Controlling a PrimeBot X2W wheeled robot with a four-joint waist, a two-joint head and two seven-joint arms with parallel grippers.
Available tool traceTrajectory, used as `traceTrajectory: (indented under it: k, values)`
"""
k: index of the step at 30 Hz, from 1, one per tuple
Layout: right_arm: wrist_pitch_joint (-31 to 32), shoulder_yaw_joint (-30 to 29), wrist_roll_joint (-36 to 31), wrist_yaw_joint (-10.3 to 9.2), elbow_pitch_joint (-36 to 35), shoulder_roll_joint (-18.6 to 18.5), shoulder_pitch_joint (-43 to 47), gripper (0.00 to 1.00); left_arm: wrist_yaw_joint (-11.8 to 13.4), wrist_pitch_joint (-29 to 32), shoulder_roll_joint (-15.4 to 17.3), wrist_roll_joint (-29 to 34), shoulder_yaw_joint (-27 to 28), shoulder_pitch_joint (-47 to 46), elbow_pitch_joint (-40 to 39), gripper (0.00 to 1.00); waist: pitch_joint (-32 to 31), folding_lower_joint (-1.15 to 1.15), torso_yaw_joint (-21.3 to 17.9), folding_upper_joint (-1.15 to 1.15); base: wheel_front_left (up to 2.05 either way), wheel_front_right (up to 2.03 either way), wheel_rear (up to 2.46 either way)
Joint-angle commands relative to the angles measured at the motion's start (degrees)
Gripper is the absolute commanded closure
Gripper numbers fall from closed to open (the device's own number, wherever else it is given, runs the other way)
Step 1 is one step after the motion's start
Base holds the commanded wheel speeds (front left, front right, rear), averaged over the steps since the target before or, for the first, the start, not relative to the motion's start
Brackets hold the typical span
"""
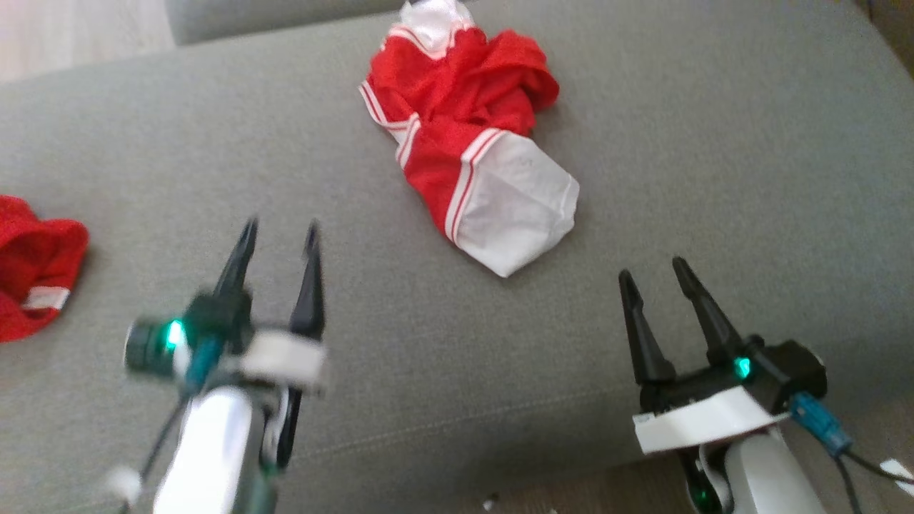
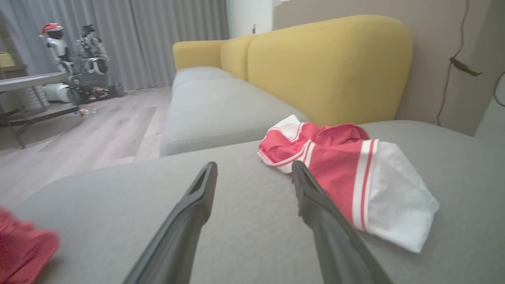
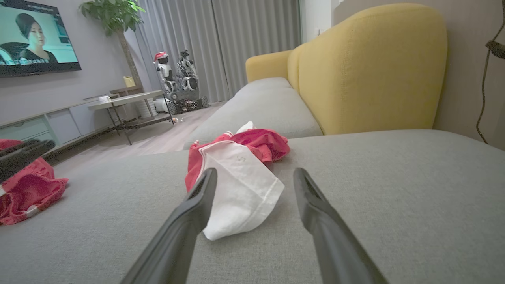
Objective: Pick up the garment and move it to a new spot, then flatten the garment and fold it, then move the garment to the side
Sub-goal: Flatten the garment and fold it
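Observation:
A crumpled red and white garment [image 1: 468,135] lies on the grey sofa cushion [image 1: 714,178], far centre in the head view. In the left wrist view the garment [image 2: 347,173] sits ahead and right of my fingers; in the right wrist view the garment [image 3: 236,173] lies just beyond them, slightly left. My left gripper [image 1: 280,235] hovers open over the cushion, short and left of the garment, nothing between its fingers. My right gripper [image 1: 651,270] is open too, short and right of the white end.
A second red garment [image 1: 32,268] lies at the cushion's left edge. The yellow sofa back [image 3: 371,67] rises behind. Beyond the cushion's edge are wooden floor [image 2: 71,134], a low table [image 3: 126,98] and another robot [image 3: 175,79].

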Motion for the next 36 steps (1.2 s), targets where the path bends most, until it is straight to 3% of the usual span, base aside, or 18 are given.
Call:
traceTrajectory:
  k: [1, 5, 10, 16, 24, 25, 26, 36]
  values:
    - [-0.26, 1.29, -0.33, 0.37, -2.43, 0.20, -3.24, 0.00, -1.12, -0.70, -0.04, -0.37, 0.98, -6.30, -0.42, 0.00, 3.33, 0.00, -1.42, 0.00, 0.00, 0.00, 0.00]
    - [-0.26, 1.64, -0.37, 0.37, -3.59, 0.20, -5.13, 0.00, -3.05, -0.14, -0.07, -12.29, -2.14, -16.00, 4.42, 0.00, 7.16, 0.00, -2.91, 0.00, 0.00, 0.00, 0.00]
    - [-0.26, 2.22, 0.06, 0.37, -4.90, 0.20, -6.64, 0.00, -1.14, 5.59, -0.08, -21.63, -9.33, -26.74, 9.99, 0.00, 11.19, 0.00, -3.96, 0.00, 0.00, 0.00, 0.00]
    - [-0.26, 2.58, 0.44, 0.37, -5.61, 0.20, -8.30, 0.00, 1.63, 9.32, -0.09, -21.49, -14.61, -35.45, 18.46, 0.00, 14.10, 0.00, -4.61, 0.00, 0.00, 0.00, 0.00]
    - [-0.26, 2.81, 1.07, 0.37, -5.94, 0.20, -10.00, 0.00, 1.95, 12.94, 0.50, -18.64, -19.35, -43.38, 32.71, 0.00, 15.33, 0.00, -4.93, 0.00, 0.00, 0.00, 0.00]
    - [-0.26, 2.80, 1.23, 0.37, -6.02, 0.20, -10.07, 0.00, 1.62, 12.58, 0.61, -18.50, -19.57, -43.72, 33.77, 0.27, 15.17, 0.00, -4.93, 0.00, 0.00, 0.00, 0.00]
    - [-0.26, 2.69, 1.39, 0.37, -6.09, 0.20, -10.03, 0.00, 1.13, 11.89, 0.59, -18.80, -19.48, -43.90, 34.48, 1.00, 14.97, 0.00, -4.86, 0.00, 0.00, 0.00, 0.00]
    - [-0.26, 3.47, 3.41, 0.37, -5.88, 0.20, -9.64, 0.00, -5.25, 9.05, 0.25, -24.09, -17.44, -49.27, 32.34, 1.00, 11.07, 0.00, -5.39, 0.00, 0.00, 0.00, 0.00]
